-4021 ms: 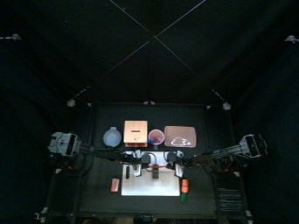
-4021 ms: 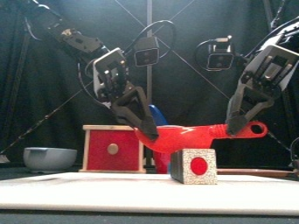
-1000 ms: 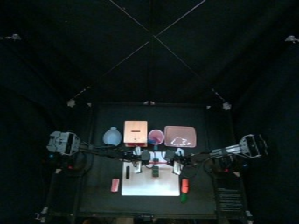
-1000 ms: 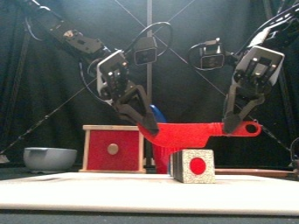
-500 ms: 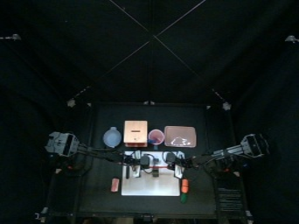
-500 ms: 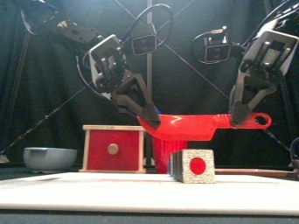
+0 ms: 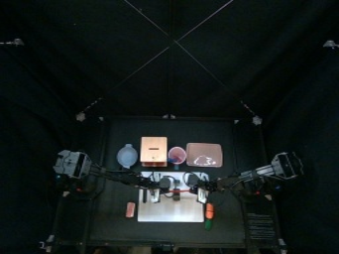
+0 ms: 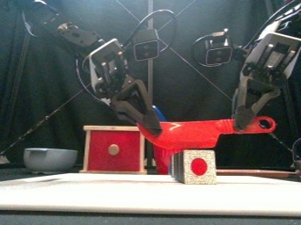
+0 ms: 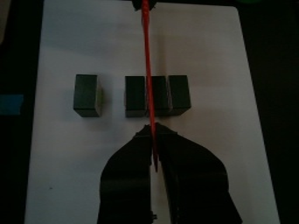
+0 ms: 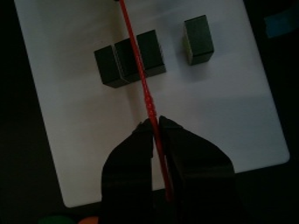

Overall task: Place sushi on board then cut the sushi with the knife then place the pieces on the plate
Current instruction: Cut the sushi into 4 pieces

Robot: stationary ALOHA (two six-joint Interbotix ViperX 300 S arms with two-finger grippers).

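The sushi roll, dark green with a red centre, lies on the white cutting board. In the left wrist view one block sits apart from three joined blocks. A red toy knife hangs level just above the roll, across the joined blocks. My left gripper is shut on its blade end, and my right gripper is shut on its handle end. From each wrist, the knife runs straight out from the shut jaws.
Behind the board stand a blue-grey bowl, the wooden box, a red cup and the pink tray. Small toy foods lie left and right of the board.
The knife rose a little half a second ago and has come back down toward the roll. Both grippers kept their hold throughout.
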